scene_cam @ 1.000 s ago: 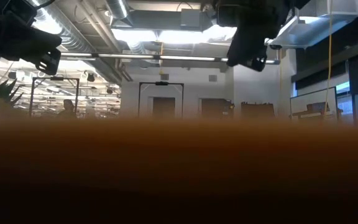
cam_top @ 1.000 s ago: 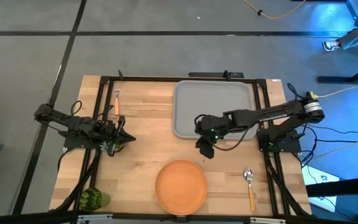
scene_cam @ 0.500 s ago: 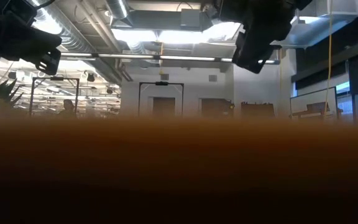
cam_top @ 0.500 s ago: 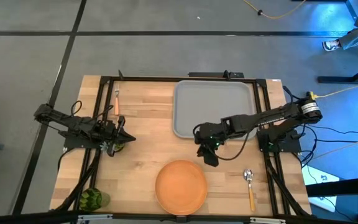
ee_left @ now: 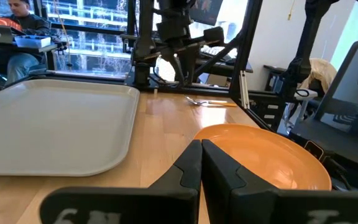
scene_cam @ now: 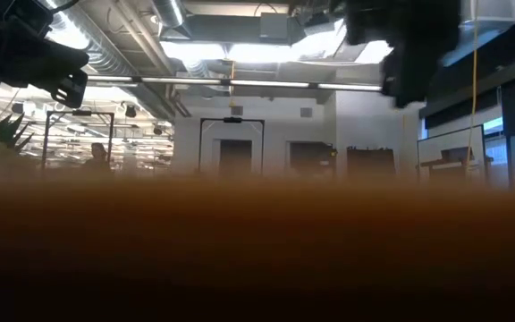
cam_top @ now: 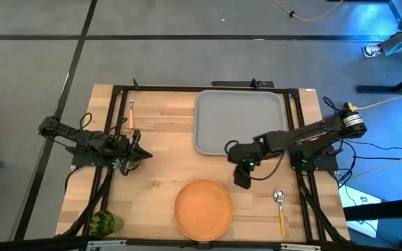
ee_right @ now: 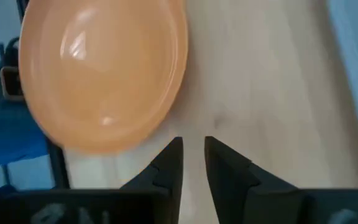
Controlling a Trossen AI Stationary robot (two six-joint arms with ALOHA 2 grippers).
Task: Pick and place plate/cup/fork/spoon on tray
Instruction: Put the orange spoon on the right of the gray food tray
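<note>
Nearest the front edge of the light wooden bench (cam_top: 166, 160) sits the round flat orange plate (cam_top: 203, 209), lying flat with nothing on it. Off to its right, the slim spoon with the orange handle and shiny silver bowl (cam_top: 280, 210) lies on the wood, bowl pointing toward the back. At the front left corner there's a spiky green potted plant (cam_top: 102, 224).

A bit further in, the right gripper (cam_top: 241, 178) hangs over bare wood just past the plate's rim, between the plate and the tray, with nothing in it. From the right wrist view its fingers (ee_right: 168, 165) are only a narrow slit apart, pointing down at the wood right beside the plate edge.

On the left side, the left gripper (cam_top: 139, 154) sits out over the bench, well away from everything on the right. Its fingers (ee_left: 191, 165) are pressed together with nothing between them. There's something small and green right under that gripper, but it's too hidden for me to tell what.

At the back, the big light-grey rectangular tray with rounded corners (cam_top: 240, 120) is completely bare, nothing loaded in it. Back left, the slim fork with the orange handle (cam_top: 130, 115) lies on the wood near the far edge.
</note>
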